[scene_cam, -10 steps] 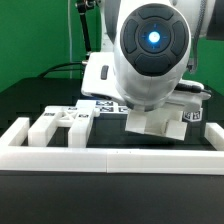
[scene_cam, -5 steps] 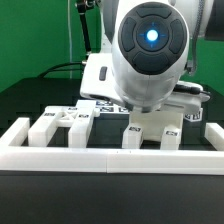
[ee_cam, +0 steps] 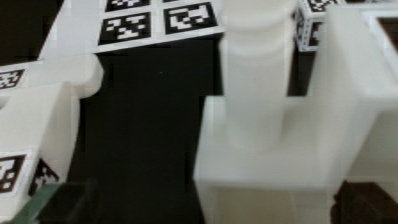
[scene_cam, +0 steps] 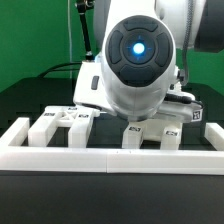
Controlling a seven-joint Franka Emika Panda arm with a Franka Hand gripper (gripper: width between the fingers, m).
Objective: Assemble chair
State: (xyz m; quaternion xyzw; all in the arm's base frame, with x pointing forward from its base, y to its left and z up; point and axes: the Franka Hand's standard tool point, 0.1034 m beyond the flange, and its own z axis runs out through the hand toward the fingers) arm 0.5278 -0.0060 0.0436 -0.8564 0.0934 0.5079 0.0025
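In the exterior view the arm (scene_cam: 140,60) has swung toward that view's left and sunk lower; the chair piece (scene_cam: 150,134), raised a second ago, now stands on the table (scene_cam: 25,100), its square legs against the border rail (scene_cam: 100,160); the placement looks made. In the wrist view the chair piece (ee_cam: 267,130) looms close: smooth matt white plastic, blocky square posts; the claw is open and not gripping.
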